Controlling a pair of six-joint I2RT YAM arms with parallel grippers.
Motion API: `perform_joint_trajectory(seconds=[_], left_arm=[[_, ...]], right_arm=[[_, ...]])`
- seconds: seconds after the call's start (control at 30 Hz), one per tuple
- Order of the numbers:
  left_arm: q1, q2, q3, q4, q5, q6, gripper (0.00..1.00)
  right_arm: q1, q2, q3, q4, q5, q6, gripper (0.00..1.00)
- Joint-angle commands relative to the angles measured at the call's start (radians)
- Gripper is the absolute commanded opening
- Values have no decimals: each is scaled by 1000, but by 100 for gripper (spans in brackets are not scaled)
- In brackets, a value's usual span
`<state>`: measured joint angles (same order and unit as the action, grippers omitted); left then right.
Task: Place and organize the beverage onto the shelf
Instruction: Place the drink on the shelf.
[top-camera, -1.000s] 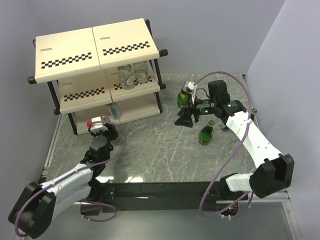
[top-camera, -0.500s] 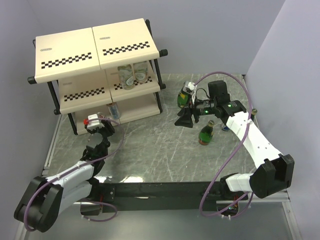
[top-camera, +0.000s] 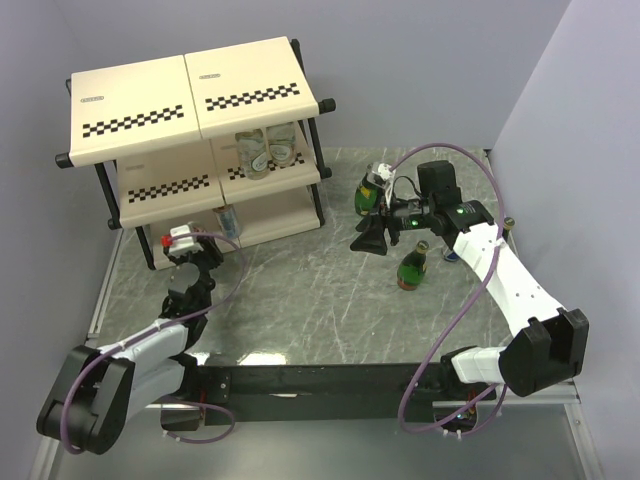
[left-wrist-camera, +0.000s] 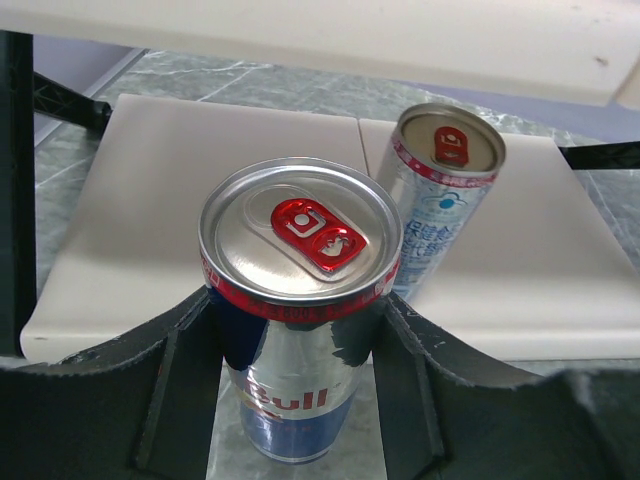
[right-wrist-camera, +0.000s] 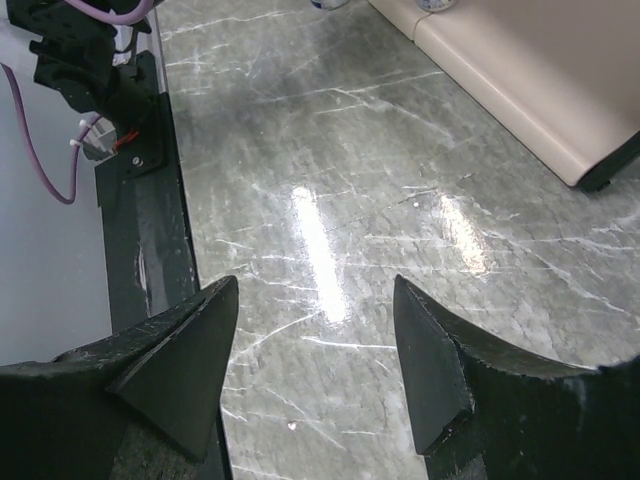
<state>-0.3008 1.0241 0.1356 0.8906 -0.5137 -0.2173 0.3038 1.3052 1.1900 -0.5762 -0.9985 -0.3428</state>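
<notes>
My left gripper (left-wrist-camera: 300, 335) is shut on a blue-silver can (left-wrist-camera: 300, 300) with a red tab and holds it upright over the marble floor, just before the shelf's bottom panel (left-wrist-camera: 150, 230). A second can (left-wrist-camera: 445, 195) stands on that panel, ahead and to the right. In the top view the held can (top-camera: 181, 238) is at the left gripper (top-camera: 190, 255), and the shelf (top-camera: 190, 95) is at the back left. Two clear bottles (top-camera: 262, 150) stand on its middle tier. My right gripper (top-camera: 372, 240) is open and empty beside green bottles (top-camera: 412, 268).
Another green bottle (top-camera: 370, 195) stands partly hidden behind the right wrist. A gold cap (top-camera: 508, 224) and a bit of a blue can (top-camera: 451, 256) show behind the right arm. The right wrist view shows bare marble floor (right-wrist-camera: 330, 180) and the shelf's corner (right-wrist-camera: 530, 90).
My left gripper has moved left and a little toward the shelf with the can in it. The right arm has not moved.
</notes>
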Motion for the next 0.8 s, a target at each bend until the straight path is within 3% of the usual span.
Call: perform_joint_trajectory(seconds=[0.0,0.77], left_arm=[[18,2,38,168,32,21,0],[111,145,58,321,139,35,0]], right_arm=[[-9,-43,-1,18,-29,-16,70],[-19,-41,0,7,-52,-30,70]])
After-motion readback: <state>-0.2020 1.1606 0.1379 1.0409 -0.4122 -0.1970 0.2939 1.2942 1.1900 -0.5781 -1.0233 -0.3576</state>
